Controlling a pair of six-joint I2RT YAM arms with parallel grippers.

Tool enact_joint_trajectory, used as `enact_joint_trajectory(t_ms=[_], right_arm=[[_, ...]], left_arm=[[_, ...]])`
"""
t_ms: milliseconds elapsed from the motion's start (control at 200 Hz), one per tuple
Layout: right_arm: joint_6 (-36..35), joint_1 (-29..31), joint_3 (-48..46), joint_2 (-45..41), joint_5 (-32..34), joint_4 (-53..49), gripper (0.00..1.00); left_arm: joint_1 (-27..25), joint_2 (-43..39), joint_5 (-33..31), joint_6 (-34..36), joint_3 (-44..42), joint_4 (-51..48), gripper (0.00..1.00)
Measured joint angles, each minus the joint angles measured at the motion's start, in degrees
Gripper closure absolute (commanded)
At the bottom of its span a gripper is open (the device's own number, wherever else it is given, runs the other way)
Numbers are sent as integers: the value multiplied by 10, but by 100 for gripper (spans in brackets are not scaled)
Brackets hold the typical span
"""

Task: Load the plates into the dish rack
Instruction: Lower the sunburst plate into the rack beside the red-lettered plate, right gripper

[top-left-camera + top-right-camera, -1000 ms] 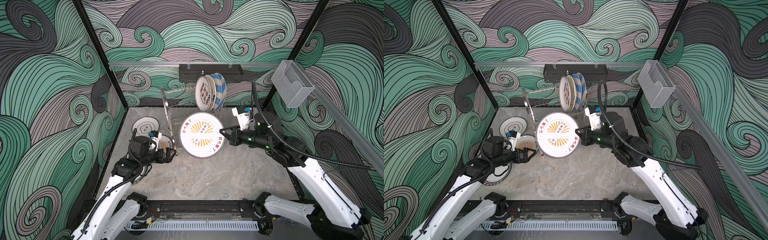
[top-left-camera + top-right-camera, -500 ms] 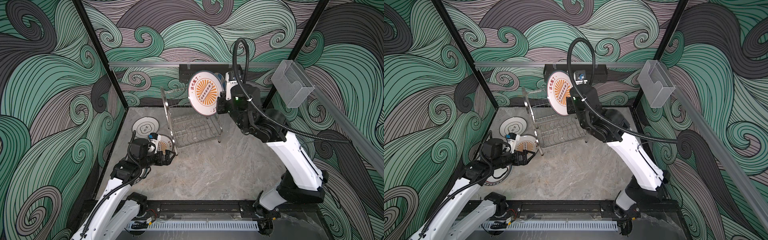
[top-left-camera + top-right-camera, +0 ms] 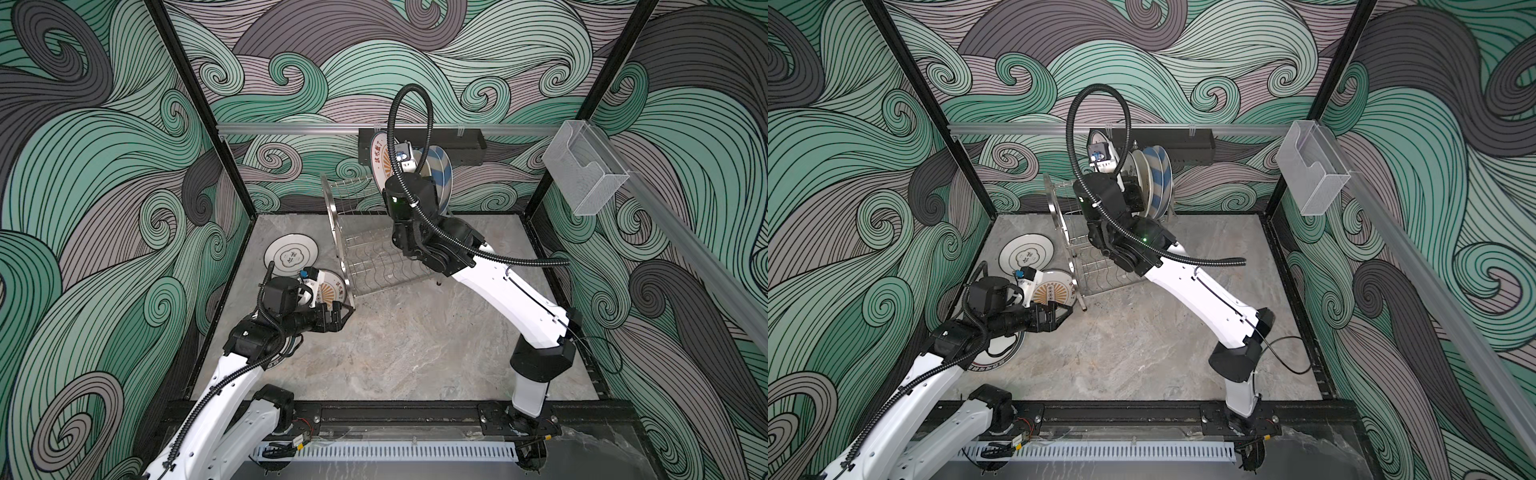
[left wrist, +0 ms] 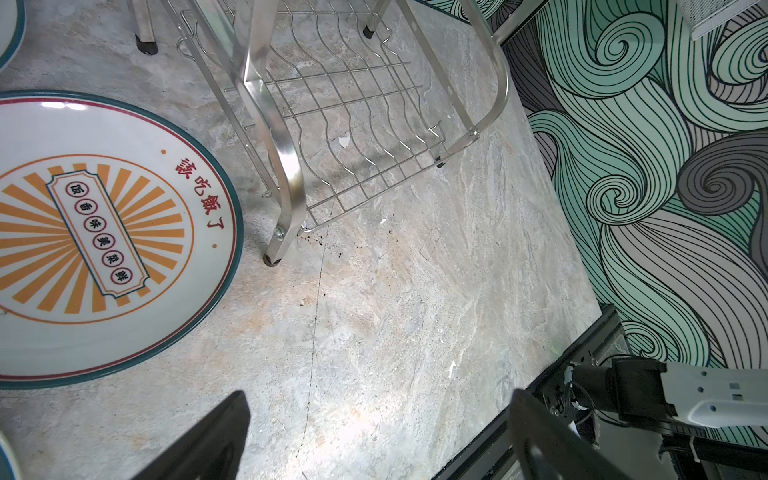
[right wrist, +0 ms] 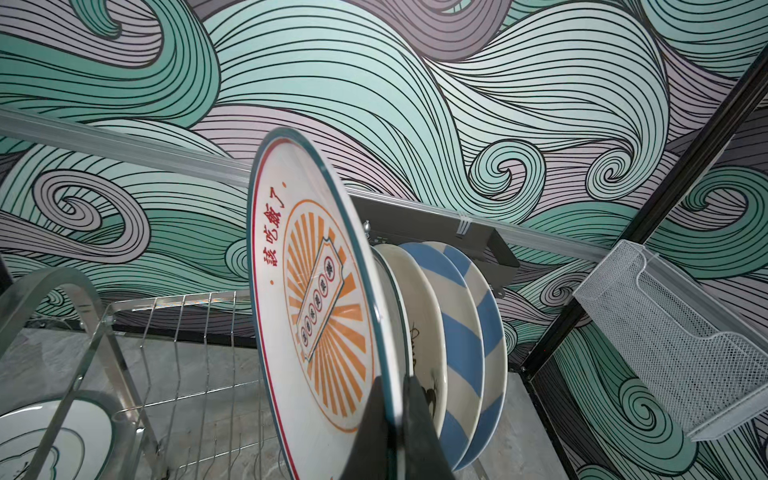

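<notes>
Turned edge-on since earlier, the round orange-sunburst ceramic plate (image 3: 379, 162) stood over the steel wire dish rack (image 3: 376, 266) in a top view. Left wrist: left hand (image 4: 378, 399) gaped over the surface (image 4: 415, 311). Right wrist: right hand (image 5: 392, 388) clamped that plate's rim beside racked blue-striped plates (image 5: 461, 345).

Red characters reading 該吃飯了 arc inside the rim of the flat orange-sunburst plate (image 4: 104, 241), seen from the left wrist. Six circled characters, 饭香味美菜鲜, run down its ticket-shaped centre banner. The upright orange-sunburst plate (image 5: 316, 299), in the right wrist view, carries the same red 該吃飯了, but its banner characters sit too obliquely to read. Black marks at the centre of the cloud-motif plate (image 3: 291, 259) are too small to make out.
</notes>
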Motion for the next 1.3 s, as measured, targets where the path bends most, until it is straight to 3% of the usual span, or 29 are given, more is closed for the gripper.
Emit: enact_joint_trajectory(t_ms=[475, 1296], right_arm=[[-10, -13, -24, 18, 41, 86, 100], [76, -35, -56, 36, 28, 26, 100]], left_arm=[[0, 5, 0, 0, 0, 0, 2], [0, 8, 0, 0, 0, 0, 1]])
